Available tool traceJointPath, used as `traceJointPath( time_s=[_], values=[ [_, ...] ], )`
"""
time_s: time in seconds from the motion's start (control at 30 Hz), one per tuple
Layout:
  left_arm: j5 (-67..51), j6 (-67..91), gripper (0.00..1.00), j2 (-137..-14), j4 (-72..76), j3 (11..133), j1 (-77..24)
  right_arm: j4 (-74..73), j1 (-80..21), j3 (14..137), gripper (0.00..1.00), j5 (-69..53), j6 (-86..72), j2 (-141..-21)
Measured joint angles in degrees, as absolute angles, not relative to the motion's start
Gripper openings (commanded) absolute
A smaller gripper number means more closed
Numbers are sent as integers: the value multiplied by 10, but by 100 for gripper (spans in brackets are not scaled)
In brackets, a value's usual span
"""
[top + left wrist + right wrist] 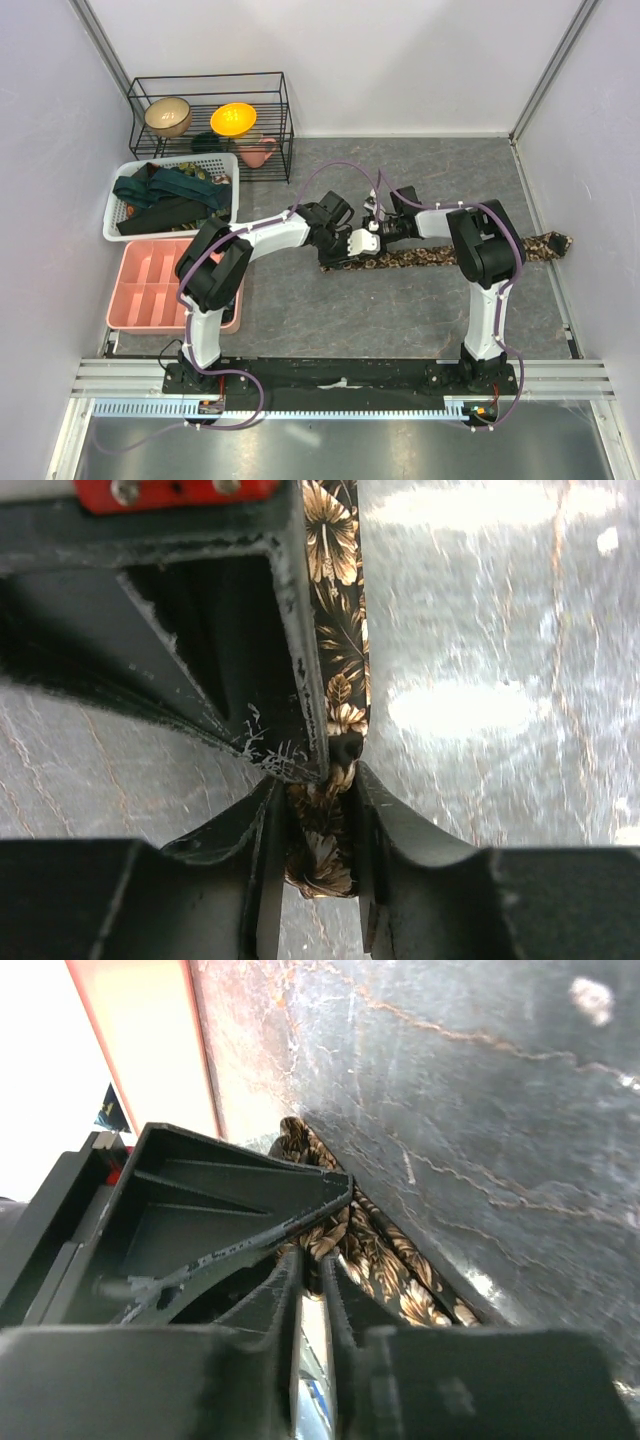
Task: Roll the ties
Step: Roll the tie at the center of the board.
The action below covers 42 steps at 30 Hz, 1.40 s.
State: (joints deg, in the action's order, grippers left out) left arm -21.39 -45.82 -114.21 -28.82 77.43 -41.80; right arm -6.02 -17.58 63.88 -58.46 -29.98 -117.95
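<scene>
Brown tie (430,256) lies flat, left tool (322,815) gripping its end.

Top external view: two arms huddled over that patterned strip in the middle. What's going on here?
Both arms meet near one end of the brown floral tie, the end nearer the white basket. The tie lies flat across the table. The left gripper has its fingers closed on a bunched bit of the fabric. The right gripper sits right beside it, fingers nearly together; I cannot tell whether it grips. Most of the tie is not yet rolled. Other dark ties lie in the basket.
</scene>
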Motion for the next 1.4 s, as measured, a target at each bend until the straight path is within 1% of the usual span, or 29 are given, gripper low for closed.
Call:
traceJointPath(
  time_s=[0.07, 0.1, 0.13, 0.3, 0.57, 0.63, 0.67, 0.7, 0.73, 0.77, 0.83, 0.87, 0.93, 1.03, 1.07, 1.17, 1.27, 1.4],
  values=[
    [-216, -469, 36, -1138, -291, 769, -415, -53, -178, 638, 34, -585, -306, -1180],
    [-217, -473, 36, -1138, -294, 769, -414, -50, -177, 638, 40, -585, -308, -1180],
    [-218, -475, 36, -1138, -295, 769, -413, -48, -176, 638, 42, -585, -310, -1180],
    [-222, -480, 36, -1138, -298, 769, -411, -48, -171, 638, 43, -586, -315, -1179],
    [-226, -481, 36, -1138, -300, 769, -410, -48, -177, 634, 42, -594, -326, -1179],
    [-226, -481, 36, -1138, -301, 769, -409, -48, -180, 634, 38, -595, -329, -1179],
    [-226, -481, 37, -1138, -301, 769, -409, -48, -181, 633, 31, -596, -329, -1179],
    [-226, -481, 37, -1138, -301, 769, -409, -48, -182, 632, 27, -597, -330, -1179],
    [-226, -481, 39, -1138, -301, 769, -409, -48, -182, 632, 23, -597, -329, -1179],
    [-226, -481, 41, -1138, -301, 769, -409, -50, -183, 632, 14, -597, -328, -1179],
    [-227, -484, 42, -1137, -301, 769, -409, -64, -183, 635, 7, -592, -313, -1179],
    [-227, -486, 43, -1137, -301, 768, -408, -77, -183, 639, 1, -589, -303, -1179],
    [-230, -495, 44, -1135, -302, 766, -407, -101, -183, 650, 0, -580, -282, -1180],
    [-240, -511, 49, -1133, -308, 764, -400, -129, -183, 670, 0, -566, -254, -1185],
    [-243, -516, 53, -1133, -310, 764, -398, -133, -183, 674, 0, -564, -248, -1188],
    [-253, -529, 60, -1133, -319, 764, -389, -145, -184, 679, 0, -554, -230, -1197],
    [-265, -535, 62, -1132, -332, 764, -378, -156, -184, 679, 0, -548, -219, -1205],
    [-286, -534, 62, -1124, -342, 755, -362, -156, -184, 679, 0, -550, -209, -1207]
  ],
)
